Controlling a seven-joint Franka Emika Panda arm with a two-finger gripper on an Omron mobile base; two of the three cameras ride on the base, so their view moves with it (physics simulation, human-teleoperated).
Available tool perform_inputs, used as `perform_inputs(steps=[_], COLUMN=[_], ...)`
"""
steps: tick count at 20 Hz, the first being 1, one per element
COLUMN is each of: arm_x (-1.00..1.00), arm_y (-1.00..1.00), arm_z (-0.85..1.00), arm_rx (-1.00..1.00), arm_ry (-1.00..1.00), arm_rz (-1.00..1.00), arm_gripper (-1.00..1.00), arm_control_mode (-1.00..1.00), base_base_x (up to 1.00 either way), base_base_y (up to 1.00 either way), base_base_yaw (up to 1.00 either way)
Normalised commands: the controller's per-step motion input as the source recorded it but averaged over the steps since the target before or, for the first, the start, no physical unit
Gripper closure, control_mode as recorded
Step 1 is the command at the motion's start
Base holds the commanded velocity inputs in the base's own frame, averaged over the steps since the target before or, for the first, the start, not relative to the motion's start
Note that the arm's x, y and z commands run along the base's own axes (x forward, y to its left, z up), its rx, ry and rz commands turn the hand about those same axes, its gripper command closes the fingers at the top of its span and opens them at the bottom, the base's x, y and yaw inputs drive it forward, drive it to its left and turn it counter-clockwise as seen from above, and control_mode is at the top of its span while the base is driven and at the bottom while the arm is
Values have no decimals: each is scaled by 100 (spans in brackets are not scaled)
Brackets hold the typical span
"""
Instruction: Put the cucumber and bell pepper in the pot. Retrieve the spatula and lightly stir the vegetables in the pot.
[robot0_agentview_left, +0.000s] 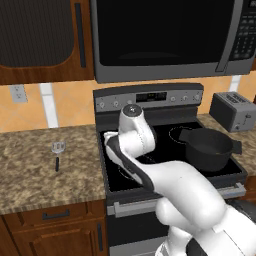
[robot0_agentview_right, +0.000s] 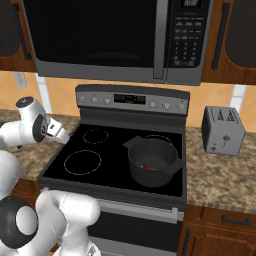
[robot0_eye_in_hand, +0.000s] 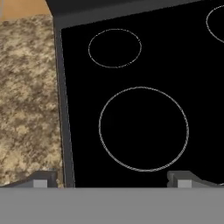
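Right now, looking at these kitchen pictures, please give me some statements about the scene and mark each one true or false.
1. The pot stands on the stove. True.
2. The spatula is inside the pot. False: it lies on the counter left of the stove.
3. The gripper is open and holds nothing. True.
4. The bell pepper lies on the counter. False: something red, seemingly the pepper, shows inside the pot.
5. The toaster stands left of the stove. False: it stands on the right.
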Motion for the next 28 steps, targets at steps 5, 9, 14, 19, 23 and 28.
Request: perform_inputs(steps=[5, 9, 14, 19, 23, 28], arm_x=[33, 11, 0, 0, 2, 20], arm_y=[100, 100, 99, 82, 61, 34], arm_z=[-19, -16, -22, -16, -1, -12], arm_rx=[0, 0, 0, 0, 0, 0], arm_ry=[4, 5, 2, 2, 3, 9], arm_rz=[15, 13, 9, 1, 0, -3], arm_gripper=[-100, -100, -100, -100, -100, -100], arm_control_mode=[-100, -100, -100, -100, -100, -100], base_base_x=[0, 0, 0, 0, 0, 0], base_base_y=[0, 0, 0, 0, 0, 0], base_base_yaw=[0, 0, 0, 0, 0, 0])
